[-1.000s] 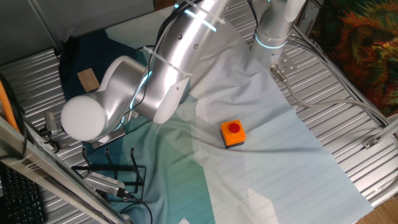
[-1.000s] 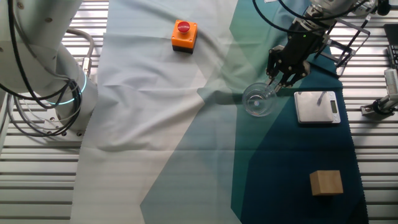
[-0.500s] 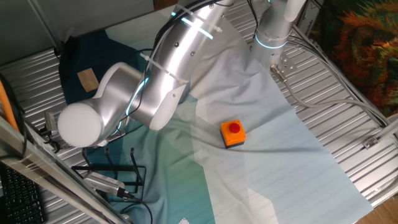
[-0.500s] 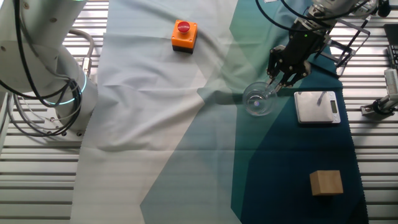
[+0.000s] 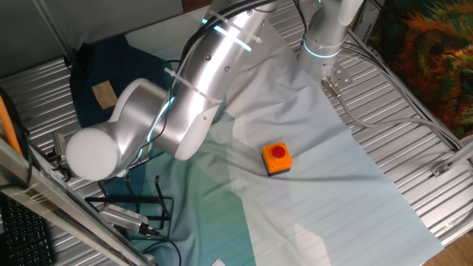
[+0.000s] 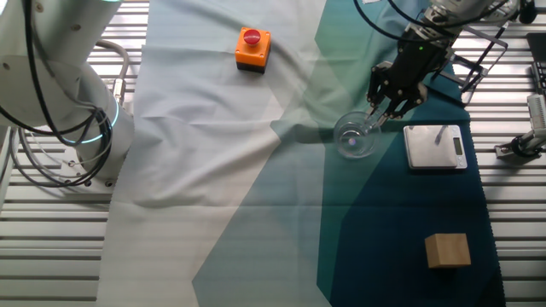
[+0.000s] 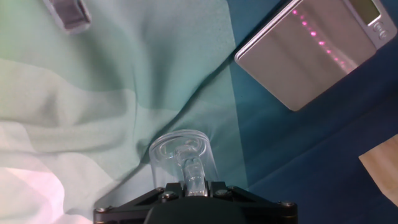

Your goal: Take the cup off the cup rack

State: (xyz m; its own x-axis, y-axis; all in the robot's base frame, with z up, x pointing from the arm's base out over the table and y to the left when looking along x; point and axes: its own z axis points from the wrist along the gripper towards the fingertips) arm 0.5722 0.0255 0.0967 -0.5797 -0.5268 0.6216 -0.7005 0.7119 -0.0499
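Observation:
The cup (image 6: 354,136) is a clear glass, tilted just over the teal cloth left of the grey square. My gripper (image 6: 380,109) comes down from the upper right and is shut on its handle. In the hand view the cup (image 7: 182,157) fills the bottom centre, with my gripper (image 7: 189,174) closed on its handle and both fingers outside the glass. The cup rack (image 6: 478,51), of thin black rods, stands behind the gripper at the top right, apart from the cup. It also shows as the cup rack (image 5: 133,203) at the lower left, where my own arm hides gripper and cup.
An orange button box (image 6: 253,47) sits on the white cloth at the far side. A flat grey metal square (image 6: 435,147) lies just right of the cup, and a wooden block (image 6: 448,250) lies nearer the front. A silver tool (image 5: 122,216) with cables lies by the rack.
The arm's elbow has shifted slightly left and down in one fixed view. The cup stays in the grip, almost in the same spot.

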